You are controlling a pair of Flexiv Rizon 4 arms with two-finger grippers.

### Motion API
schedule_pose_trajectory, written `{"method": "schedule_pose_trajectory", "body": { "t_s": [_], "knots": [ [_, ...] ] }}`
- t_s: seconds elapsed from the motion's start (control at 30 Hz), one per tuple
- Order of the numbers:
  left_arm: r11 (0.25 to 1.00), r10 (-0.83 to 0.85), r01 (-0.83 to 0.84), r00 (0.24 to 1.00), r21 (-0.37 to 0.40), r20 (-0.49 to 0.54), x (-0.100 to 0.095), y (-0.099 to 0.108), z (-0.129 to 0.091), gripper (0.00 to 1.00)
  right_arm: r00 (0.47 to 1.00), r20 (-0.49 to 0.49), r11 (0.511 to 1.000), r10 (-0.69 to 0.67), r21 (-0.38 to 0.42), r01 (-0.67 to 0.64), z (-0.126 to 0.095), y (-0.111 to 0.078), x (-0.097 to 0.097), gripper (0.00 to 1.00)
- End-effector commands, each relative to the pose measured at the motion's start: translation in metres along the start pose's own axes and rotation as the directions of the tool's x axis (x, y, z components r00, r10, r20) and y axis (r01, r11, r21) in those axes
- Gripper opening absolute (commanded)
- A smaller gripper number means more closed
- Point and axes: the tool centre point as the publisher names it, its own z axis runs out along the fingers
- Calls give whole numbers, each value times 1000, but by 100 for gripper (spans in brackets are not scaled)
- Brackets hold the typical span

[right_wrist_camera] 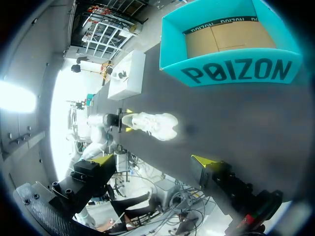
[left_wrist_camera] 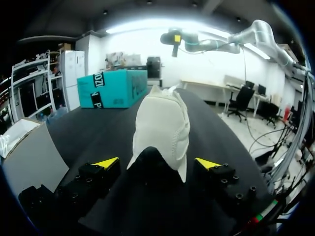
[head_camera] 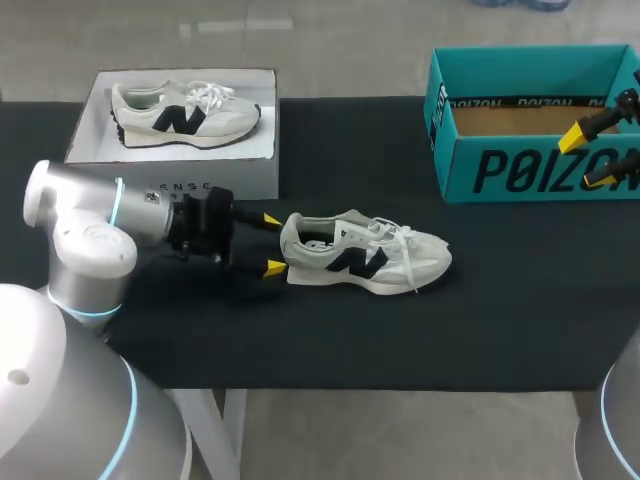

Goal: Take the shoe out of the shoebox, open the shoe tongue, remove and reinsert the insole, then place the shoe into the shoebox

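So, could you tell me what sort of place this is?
Probably a robot test bench: a black-covered table, my left gripper at a white-and-black sneaker, and an open teal cardboard shoebox.

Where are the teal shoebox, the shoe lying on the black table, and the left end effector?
teal shoebox (head_camera: 530, 170): head view, printed front wall.
shoe (head_camera: 357, 262): head view, dark logo on its side.
left end effector (head_camera: 272, 244): head view, midway between its yellow tips.
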Motion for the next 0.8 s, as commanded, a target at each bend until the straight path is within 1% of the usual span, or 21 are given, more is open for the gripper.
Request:
{"method": "schedule_pose_trajectory", "body": {
  "t_s": [0.03,0.23,0.37,0.6,0.8],
  "knots": [
    [1000,-3,3,1000,-1,-25,-8,2,6,100,1000,3,1000,1,2,-1,0,1,0,100],
    [1000,-3,3,999,-7,-45,-3,4,15,100,1000,3,1000,1,2,-1,0,1,0,100],
    [1000,1,-2,999,-5,-53,0,1,19,100,1000,3,1000,1,2,-1,0,1,0,100],
    [999,25,-26,998,-24,-63,3,-2,26,100,1000,3,1000,1,2,-1,0,1,0,100],
    [999,17,-20,997,-35,-70,5,-1,37,100,1000,3,1000,1,2,-1,0,1,0,100]
  ]
}}
